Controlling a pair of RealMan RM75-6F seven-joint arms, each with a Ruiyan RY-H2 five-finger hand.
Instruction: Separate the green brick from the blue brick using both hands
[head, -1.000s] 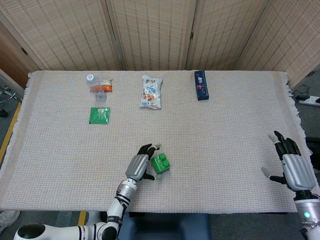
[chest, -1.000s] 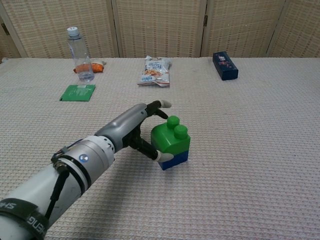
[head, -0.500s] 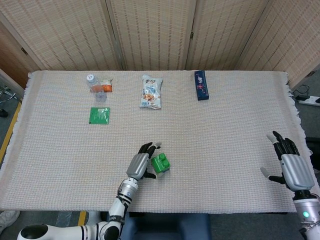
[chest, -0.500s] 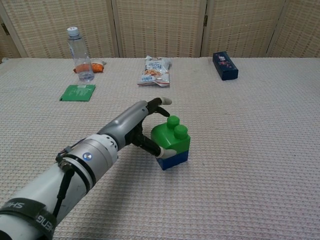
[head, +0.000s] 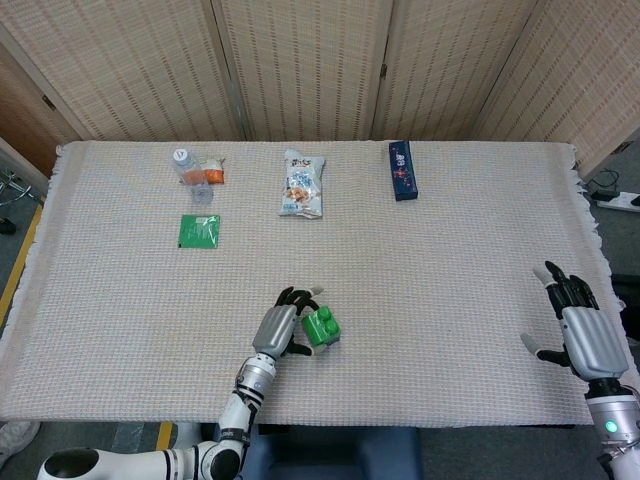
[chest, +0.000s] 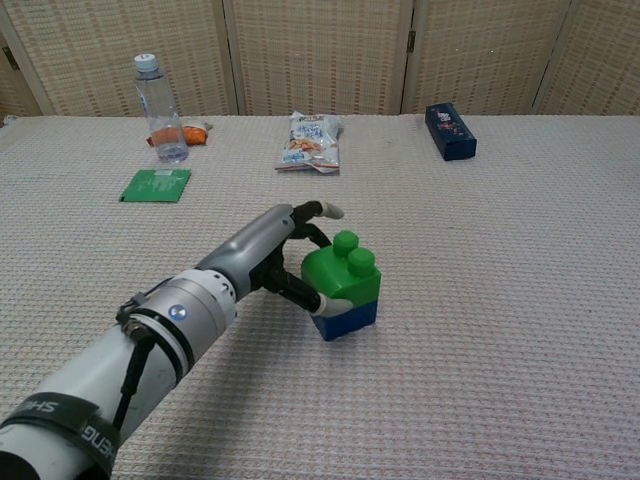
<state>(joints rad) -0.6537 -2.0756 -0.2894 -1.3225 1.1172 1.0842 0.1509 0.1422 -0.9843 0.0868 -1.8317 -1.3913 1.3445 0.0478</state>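
Chest view: left hand (chest: 285, 262) closing on green brick (chest: 342, 272), stacked on blue brick (chest: 349, 317), near desk (chest: 500, 300) front | right hand (head: 582, 330) open, well apart | risk: one-handed pull lifts both bricks together.

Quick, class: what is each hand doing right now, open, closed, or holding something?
Left hand: partly open, fingers closing on the green brick, which still sits on the blue brick.
Right hand: open, holding nothing, at the table's far right edge.
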